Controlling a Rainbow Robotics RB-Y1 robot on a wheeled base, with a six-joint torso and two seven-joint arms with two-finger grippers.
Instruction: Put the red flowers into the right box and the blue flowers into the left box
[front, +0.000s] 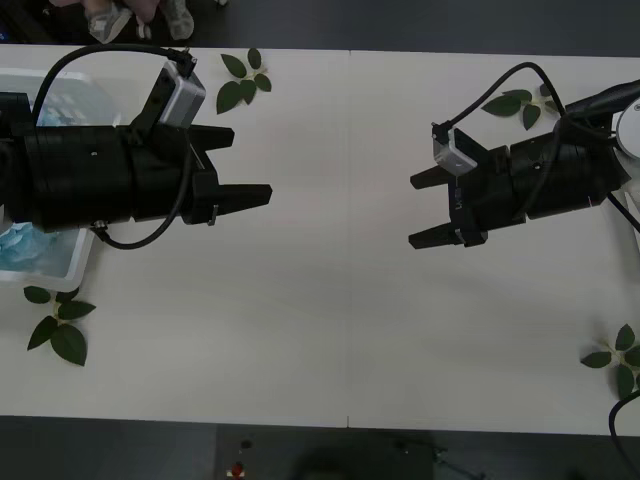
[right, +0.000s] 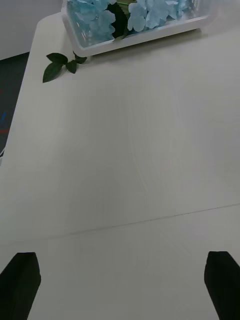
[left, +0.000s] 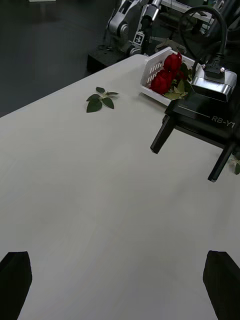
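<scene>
- Blue flowers lie in the left box; red flowers in the right box
- I see left claw and right claw open, empty, over the counter between the boxes

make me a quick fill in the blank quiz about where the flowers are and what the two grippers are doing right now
1. The blue flowers lie in the ____ box.
2. The red flowers lie in the ____ box.
3. The left gripper and the right gripper both have their fingers ____, holding nothing.
4. The loose sprigs lying on the table are ____ in colour.

Missing words: left; right; open; green
</scene>
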